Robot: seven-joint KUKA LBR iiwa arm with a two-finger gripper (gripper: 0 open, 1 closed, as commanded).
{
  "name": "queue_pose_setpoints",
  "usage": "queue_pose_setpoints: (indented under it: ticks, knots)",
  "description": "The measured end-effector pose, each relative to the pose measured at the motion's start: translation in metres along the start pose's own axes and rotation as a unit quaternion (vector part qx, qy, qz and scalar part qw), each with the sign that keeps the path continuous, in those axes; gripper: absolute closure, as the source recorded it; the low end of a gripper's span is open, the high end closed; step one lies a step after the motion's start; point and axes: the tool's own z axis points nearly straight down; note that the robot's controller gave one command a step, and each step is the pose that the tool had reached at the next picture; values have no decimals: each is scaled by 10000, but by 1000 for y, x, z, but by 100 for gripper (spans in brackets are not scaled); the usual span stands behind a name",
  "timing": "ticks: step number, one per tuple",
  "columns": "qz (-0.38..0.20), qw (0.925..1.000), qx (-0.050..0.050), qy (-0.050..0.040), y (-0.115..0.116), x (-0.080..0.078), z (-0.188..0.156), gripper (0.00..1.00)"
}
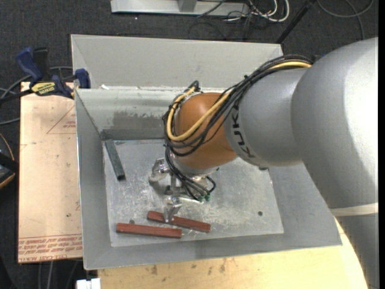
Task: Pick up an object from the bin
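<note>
Lying left-to-right — a reddish-brown stick (195, 224) sits under the end effector (173, 208) (grip unclear).

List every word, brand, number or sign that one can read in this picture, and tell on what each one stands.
"KUK": black letters on the side of the grey arm, just behind its orange cover; a further letter may follow, but I cannot make it out.
The red-brown sticks and the grey bar in the bin carry no writing that can be seen.
</note>
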Motion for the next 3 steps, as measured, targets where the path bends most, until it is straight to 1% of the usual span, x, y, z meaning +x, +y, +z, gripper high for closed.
queue_pose_setpoints:
  ticks: [1,2,3]
  knots:
    - [-509,9987,16,67,7,47,-2,100]
    - [-498,9987,3,-102,8,40,-1,0]
    - [-502,9987,3,-82,9,41,-1,0]
